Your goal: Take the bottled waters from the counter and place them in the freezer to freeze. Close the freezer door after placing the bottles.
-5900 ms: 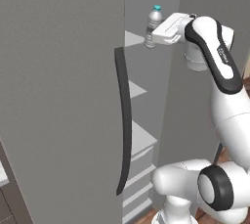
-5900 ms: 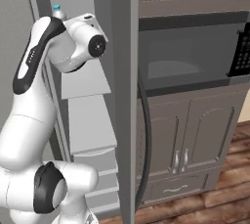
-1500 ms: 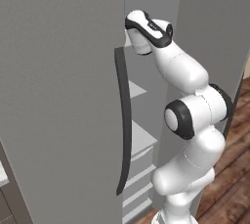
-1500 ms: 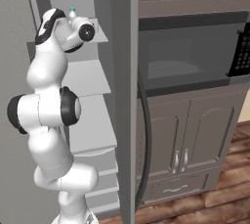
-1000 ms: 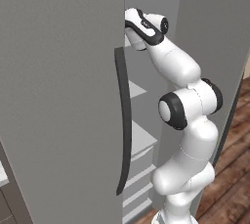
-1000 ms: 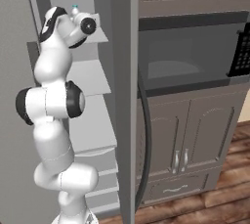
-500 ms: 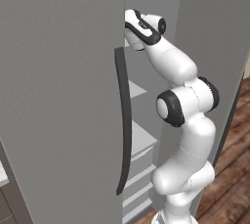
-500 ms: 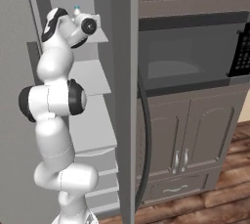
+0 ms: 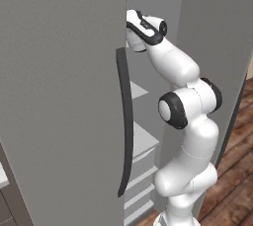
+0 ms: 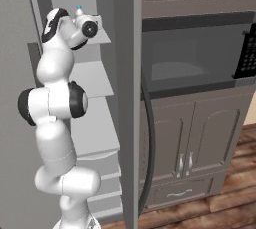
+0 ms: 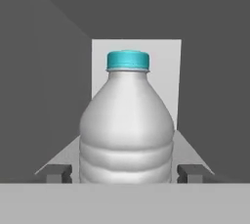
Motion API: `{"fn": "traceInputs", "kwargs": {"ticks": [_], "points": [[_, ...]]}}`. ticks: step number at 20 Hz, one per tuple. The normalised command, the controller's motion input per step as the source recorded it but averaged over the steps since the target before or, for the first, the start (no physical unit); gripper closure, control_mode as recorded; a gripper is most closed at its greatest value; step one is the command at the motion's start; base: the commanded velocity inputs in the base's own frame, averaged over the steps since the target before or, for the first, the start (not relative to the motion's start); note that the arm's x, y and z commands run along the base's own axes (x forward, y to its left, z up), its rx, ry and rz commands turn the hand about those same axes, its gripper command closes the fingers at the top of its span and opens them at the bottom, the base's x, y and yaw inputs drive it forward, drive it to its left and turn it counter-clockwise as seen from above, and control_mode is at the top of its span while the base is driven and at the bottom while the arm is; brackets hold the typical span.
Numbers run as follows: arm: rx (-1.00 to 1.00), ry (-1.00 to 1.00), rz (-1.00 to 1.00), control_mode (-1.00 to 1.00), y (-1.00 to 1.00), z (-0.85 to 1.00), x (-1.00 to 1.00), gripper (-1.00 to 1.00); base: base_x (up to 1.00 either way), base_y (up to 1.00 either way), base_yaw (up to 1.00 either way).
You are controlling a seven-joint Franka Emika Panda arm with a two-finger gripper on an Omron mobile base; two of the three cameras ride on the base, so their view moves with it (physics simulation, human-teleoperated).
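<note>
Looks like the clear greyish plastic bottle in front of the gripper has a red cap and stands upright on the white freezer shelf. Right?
Not quite. The clear greyish plastic bottle stands upright on the white freezer shelf between the gripper fingertips, but its cap is teal-green, not red, as the hand view shows.

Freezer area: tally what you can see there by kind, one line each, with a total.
Water bottle: 1
Teal cap: 1
Long dark fridge door handles: 2
Built-in microwave: 1
Gripper, jaws apart beside the bottle: 1
Total: 6
</note>
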Motion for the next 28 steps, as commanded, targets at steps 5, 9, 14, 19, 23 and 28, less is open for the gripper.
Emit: {"fn": "traceInputs", "kwargs": {"ticks": [5,9,14,19,23,28], "points": [[0.00,-0.08,-0.05,-1.00,0.00,0.40,-0.64,-1.00,0.00,0.00,0.00],[0.05,-0.06,-0.10,-1.00,0.00,0.71,-0.97,-1.00,0.00,0.00,0.00],[0.16,-0.01,-0.18,-1.00,-0.26,0.43,-1.00,-1.00,0.00,0.00,0.00],[0.20,-0.01,-0.19,-1.00,-0.49,0.40,-1.00,-1.00,0.00,0.00,0.00],[0.26,0.00,-0.20,-1.00,-0.49,0.58,-1.00,-1.00,0.00,0.00,0.00],[0.31,0.00,-0.19,-1.00,-0.66,0.66,-1.00,-1.00,0.00,0.00,0.00]]}}
